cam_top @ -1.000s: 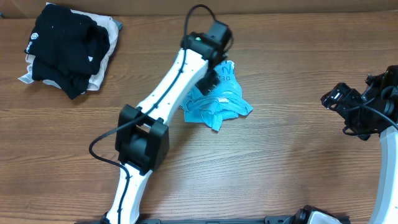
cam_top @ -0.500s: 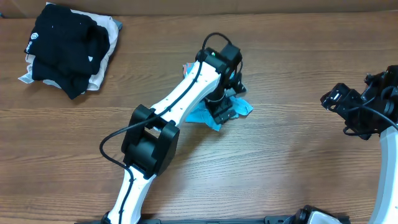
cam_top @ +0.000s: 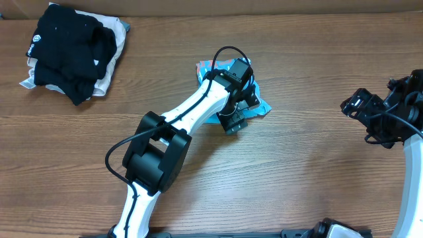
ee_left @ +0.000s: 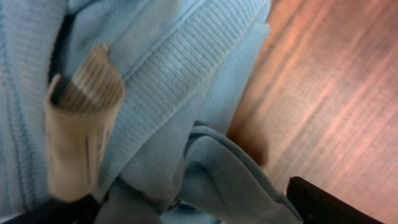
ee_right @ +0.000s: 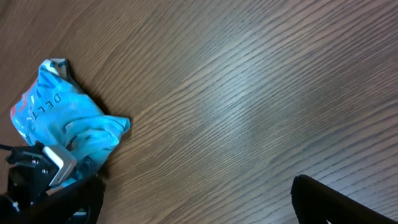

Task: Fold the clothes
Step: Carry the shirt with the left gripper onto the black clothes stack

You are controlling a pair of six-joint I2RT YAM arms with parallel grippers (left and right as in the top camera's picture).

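Observation:
The light blue T-shirt [cam_top: 260, 106] lies crumpled on the wooden table at centre, with white lettering showing in the right wrist view [ee_right: 62, 118]. My left gripper [cam_top: 232, 120] is pressed down into its lower edge. In the left wrist view the blue cloth [ee_left: 174, 74] fills the left side of the frame. It bulges between the jaws of the left gripper [ee_left: 186, 208], which stand wide apart. A tan neck label [ee_left: 81, 124] sticks up at left. My right gripper [cam_top: 362, 116] hovers open and empty at the far right, and the right wrist view shows it [ee_right: 196, 199] over bare wood.
A black garment [cam_top: 69, 46] lies heaped on a beige cloth [cam_top: 114, 63] at the back left corner. The left arm [cam_top: 192, 116] stretches diagonally from the front edge to the shirt. Bare wood lies between the shirt and the right arm.
My left gripper has swung from the shirt's top edge down across it to its lower edge. The shirt's lower folds have bunched up under it. The right arm has not moved.

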